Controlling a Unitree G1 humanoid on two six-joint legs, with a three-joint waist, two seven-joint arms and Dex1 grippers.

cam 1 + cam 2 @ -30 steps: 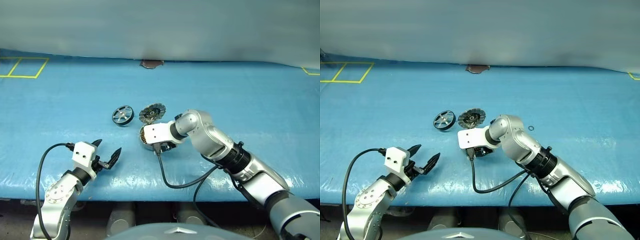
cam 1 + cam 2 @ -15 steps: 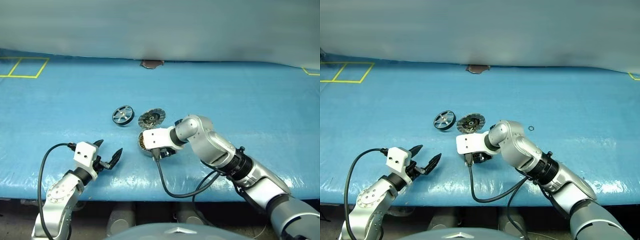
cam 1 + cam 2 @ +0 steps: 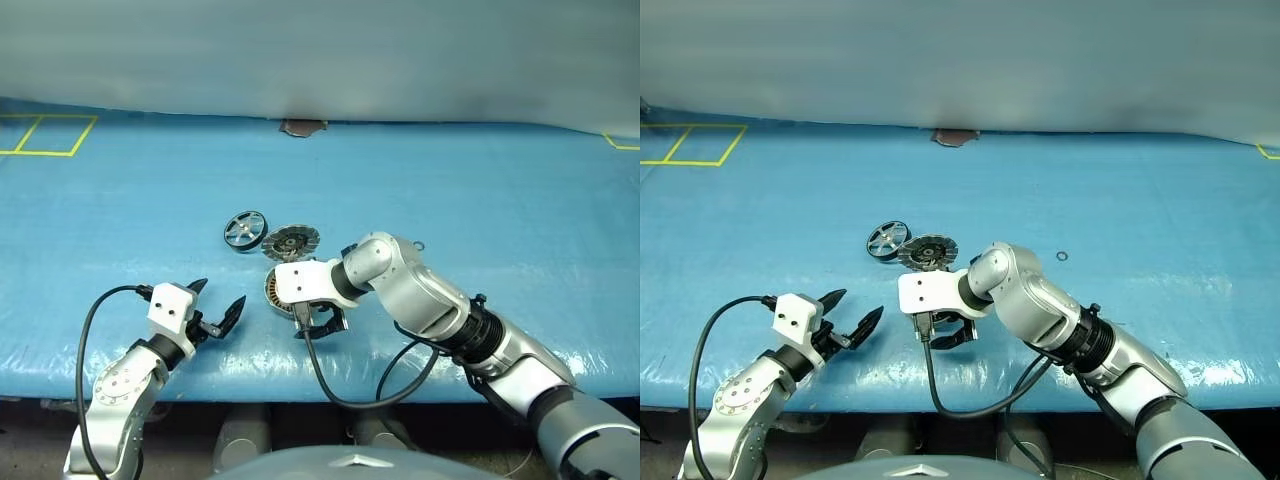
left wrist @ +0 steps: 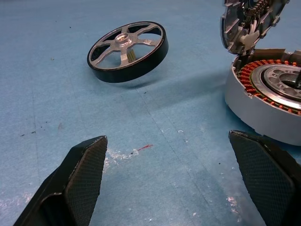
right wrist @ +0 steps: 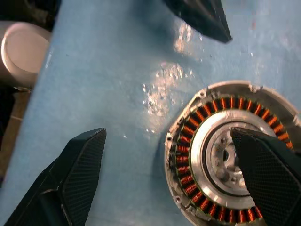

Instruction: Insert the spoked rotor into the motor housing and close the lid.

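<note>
Right now the spoked rotor (image 4: 127, 51) sits on the blue table cover (image 3: 480, 190), left of the lid (image 3: 291, 240) and apart from it: dark shiny rim, silver spokes running to a silver hub, tilted with one edge off the surface. The motor housing (image 5: 230, 155) is a shallow grey metal cup holding a ring of copper-coloured windings around a silver hub; no rotor in it yet. It sits near the front edge of the table, just near-side of the lid. The lid stands open, joined at the housing's far edge, grey-white radial segments facing me. My right gripper (image 3: 946, 331) hangs over the housing, pointing steeply down, fingers spread wide and clamped on nothing; in the right wrist view one fingertip (image 5: 268, 174) overlaps the housing's hub, the other is over bare cover. My left gripper (image 3: 217, 312) hovers low at the near left, well left of the housing, fingers apart, empty. Yellow tape outline (image 3: 45, 135) at far left. Small dark ring (image 3: 1062, 257) lies on the cover to the right of my right arm. No readable labels or writing anywhere.
</note>
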